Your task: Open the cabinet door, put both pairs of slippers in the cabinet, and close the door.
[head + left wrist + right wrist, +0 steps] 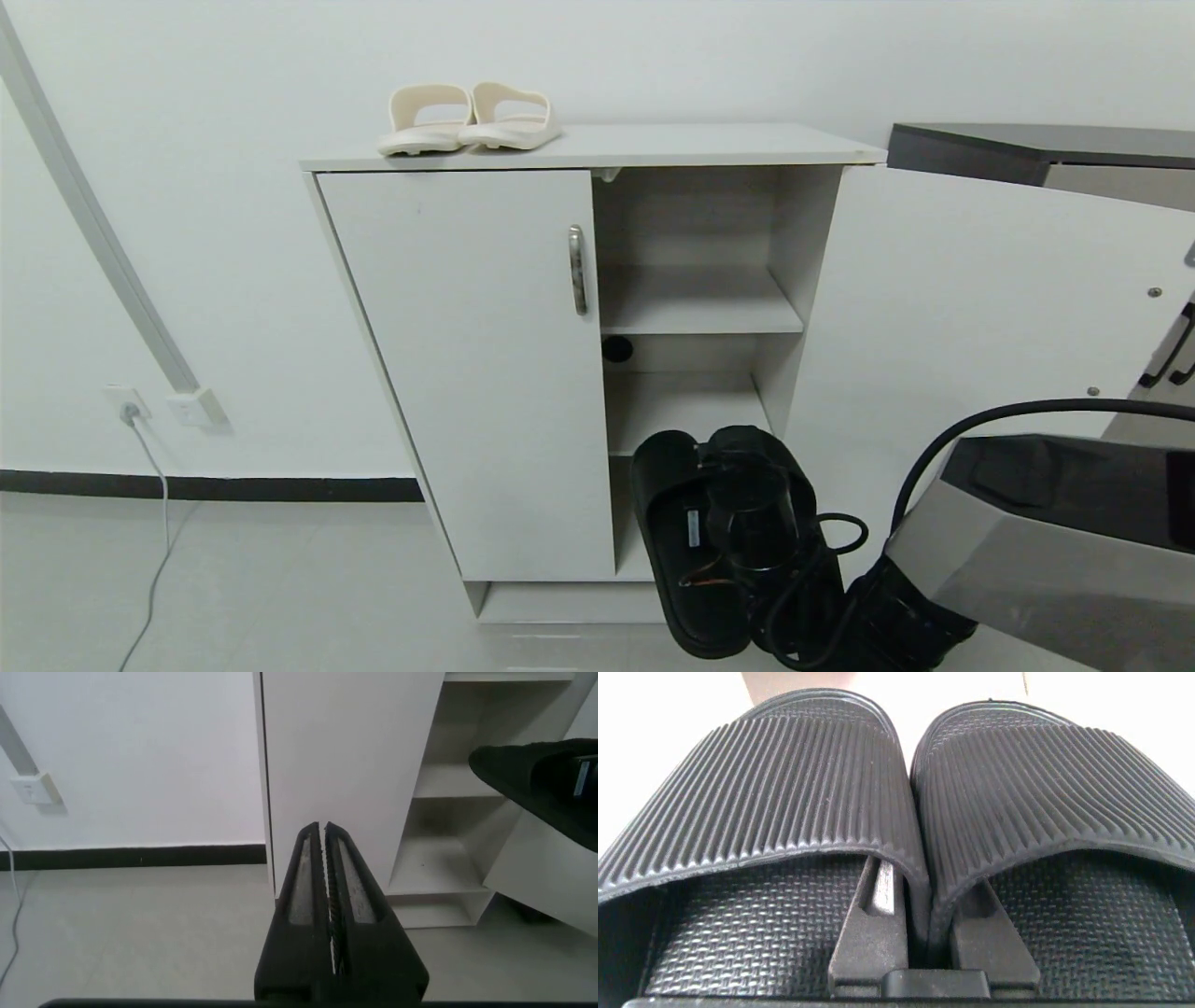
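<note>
The white cabinet has its left door closed and its right door swung wide open, baring two shelves. A beige pair of slippers lies on the cabinet top. My right gripper is shut on the black pair of slippers, pinching their inner sides together, just in front of the lower compartment. My left gripper is shut on nothing, low and facing the closed door; the black slippers hang off to its side.
A wall socket with a plugged cable and a slanted grey conduit are on the wall left of the cabinet. Bare floor lies in front of the closed door. A metal handle sits on the closed door's edge.
</note>
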